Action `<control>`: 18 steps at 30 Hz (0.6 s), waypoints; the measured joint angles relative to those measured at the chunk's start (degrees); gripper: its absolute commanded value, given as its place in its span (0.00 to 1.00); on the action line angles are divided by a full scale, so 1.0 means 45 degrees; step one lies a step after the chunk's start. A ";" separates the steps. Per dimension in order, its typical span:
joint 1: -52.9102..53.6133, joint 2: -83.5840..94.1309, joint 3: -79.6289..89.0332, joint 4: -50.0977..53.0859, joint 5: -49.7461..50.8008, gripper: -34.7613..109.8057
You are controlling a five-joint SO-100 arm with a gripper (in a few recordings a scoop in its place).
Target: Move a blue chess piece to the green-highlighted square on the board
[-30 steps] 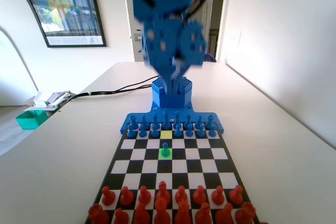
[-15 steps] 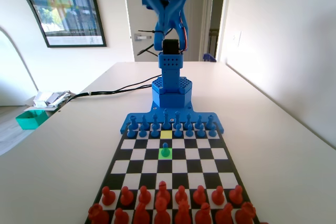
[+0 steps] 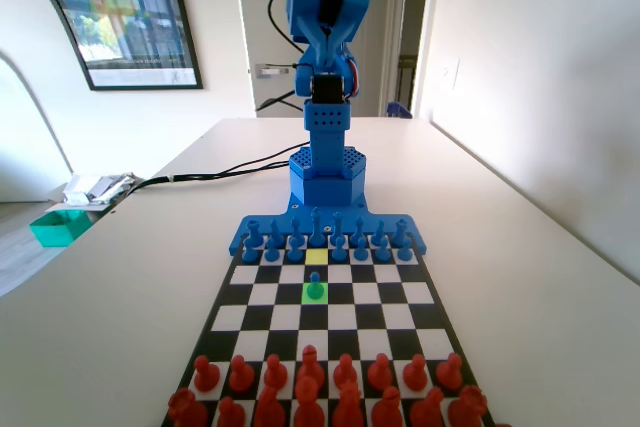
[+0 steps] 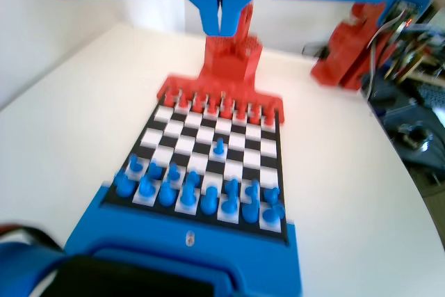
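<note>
The blue chess piece (image 3: 315,288) is a short blue pawn with a round ball head, a thin neck and a flared base. In the fixed view it stands upright on the green-highlighted square (image 3: 315,294), a bright lime cell just below the centre of the frame, and the green shows around its foot. A paler yellow square (image 3: 316,257) lies directly above it, at the foot of the row of blue pieces (image 3: 320,240) along the board's far end. The board (image 3: 260,296) is a narrow black-and-white checkerboard running down the lower middle of the frame, with rows of red pieces (image 3: 325,392) along its bottom edge.

In the wrist view the same pawn (image 4: 218,147) stands alone near the middle of the board (image 4: 264,165), apart from the blue rows (image 4: 198,193) below it and the red rows (image 4: 219,102) above it.

The gripper (image 4: 220,22) hangs at the top centre of the wrist view, well above the board, its two jaws pressed together with only a hairline seam between them and nothing held. In the fixed view the blue arm (image 3: 325,37) stands raised at the top centre.
</note>
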 measured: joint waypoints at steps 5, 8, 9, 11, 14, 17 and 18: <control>-0.0332 0.0996 0.0625 -0.0449 0.0449 0.25; -0.0469 0.1523 0.0684 -0.0684 0.0566 0.25; -0.0430 0.1660 0.0684 -0.0762 0.0566 0.25; -0.0449 0.2031 0.0684 -0.0898 0.0566 0.25; -0.0332 0.2480 0.0684 -0.0938 0.0566 0.25; -0.0332 0.2812 0.0684 -0.0938 0.0566 0.25; -0.0332 0.2852 0.0684 -0.0938 0.0566 0.25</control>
